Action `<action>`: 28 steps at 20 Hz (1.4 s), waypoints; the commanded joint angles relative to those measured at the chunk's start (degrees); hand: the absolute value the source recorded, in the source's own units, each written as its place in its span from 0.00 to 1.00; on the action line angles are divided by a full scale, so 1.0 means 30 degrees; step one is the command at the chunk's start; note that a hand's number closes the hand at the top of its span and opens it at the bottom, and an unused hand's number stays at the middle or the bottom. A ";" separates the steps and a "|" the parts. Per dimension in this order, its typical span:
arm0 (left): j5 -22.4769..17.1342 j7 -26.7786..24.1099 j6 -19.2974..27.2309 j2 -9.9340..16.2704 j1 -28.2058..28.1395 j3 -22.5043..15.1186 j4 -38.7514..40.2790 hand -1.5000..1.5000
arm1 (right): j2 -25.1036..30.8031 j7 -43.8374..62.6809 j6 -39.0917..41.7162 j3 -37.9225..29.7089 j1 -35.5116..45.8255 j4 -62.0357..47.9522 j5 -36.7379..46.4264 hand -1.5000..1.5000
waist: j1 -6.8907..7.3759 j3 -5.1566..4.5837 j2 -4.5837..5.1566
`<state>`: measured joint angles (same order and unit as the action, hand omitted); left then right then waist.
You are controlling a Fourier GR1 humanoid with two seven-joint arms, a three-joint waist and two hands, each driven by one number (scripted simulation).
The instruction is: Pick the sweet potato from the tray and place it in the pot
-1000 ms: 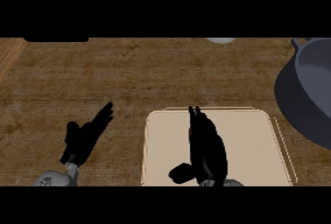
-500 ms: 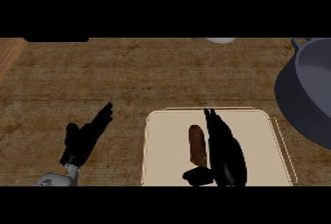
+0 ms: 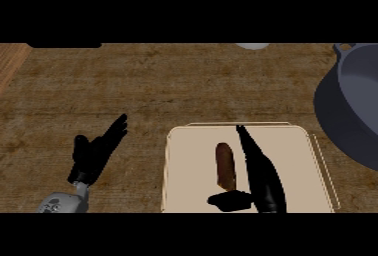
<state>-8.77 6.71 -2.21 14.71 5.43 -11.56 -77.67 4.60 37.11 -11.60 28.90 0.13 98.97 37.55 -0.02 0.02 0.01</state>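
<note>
At the lower left of the frame the left hand (image 3: 96,152) lies over the brown worktop (image 3: 162,85), open, its fingers straight and pointing up and to the right, the thumb set off to its left. Its grey wrist is cut off by the lower edge.

Right of it, in the lower middle, a pale tray (image 3: 295,150) sits on the worktop; its near edge runs out of view at the bottom. The sweet potato (image 3: 225,163) lies lengthwise on the tray's left half, a brown stick pointing up the frame. Its lower end is hidden by the thumb of the right hand (image 3: 260,172).

That hand stretches along the tray just to the right of the sweet potato, fingers straight and close together, tips aimed at the tray's far edge, thumb stuck out to the left near the bottom. It is open; whether the fingers touch the sweet potato cannot be told.

At the far right a dark grey pot (image 3: 347,107) stands on the worktop, cut off by the right edge.
</note>
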 commanded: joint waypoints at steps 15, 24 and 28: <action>0.1329 0.1170 -0.0418 -0.1144 0.1271 0.1203 0.0449 0.50 | -0.0327 -0.9230 -0.1420 -0.2352 -0.0523 -0.7612 -0.2870 1.00 | -0.0008 0.0005 0.0019; 0.1198 0.0640 -0.0415 -0.1217 -0.0370 0.1413 -0.0480 0.50 | 0.1911 -1.4391 -0.0608 -0.6010 -0.3977 -0.5117 -0.8248 1.00 | -0.0624 0.0066 -0.0075; 0.0916 0.0653 -0.0371 -0.0724 -0.0797 0.2070 -0.0436 0.50 | 0.3362 -1.5163 0.0528 -1.0619 -0.4103 -0.4701 -1.1954 1.00 | -0.2069 0.0268 -0.0237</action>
<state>-5.57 8.73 -4.02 11.88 4.16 -6.83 -78.98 9.46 -5.55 -12.57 7.73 -7.69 85.42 10.72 -2.86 -0.02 -1.30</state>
